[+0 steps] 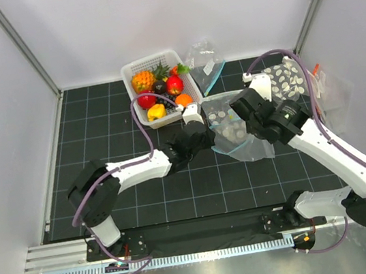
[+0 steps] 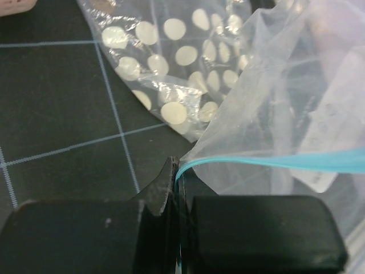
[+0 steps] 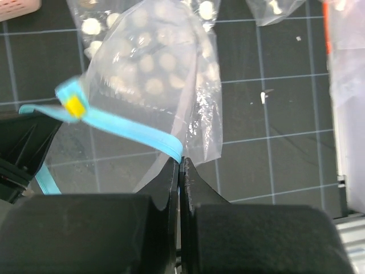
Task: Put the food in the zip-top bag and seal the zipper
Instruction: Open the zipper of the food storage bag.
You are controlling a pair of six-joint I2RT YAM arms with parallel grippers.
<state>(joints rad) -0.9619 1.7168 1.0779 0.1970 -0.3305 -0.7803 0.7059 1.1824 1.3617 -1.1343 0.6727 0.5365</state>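
Observation:
The zip-top bag hangs between my two grippers over the middle of the table. My left gripper is shut on one end of its teal zipper. My right gripper is shut on the other end of the zipper, which carries a yellow slider. The bag looks empty. The food lies in the white basket: two red apples, an orange and a yellow bell pepper.
A pineapple also lies in the basket. A white-dotted bag lies under the held bag, another at the right. A bag with an orange strip is at the far right, and a small printed bag is to the right of the basket.

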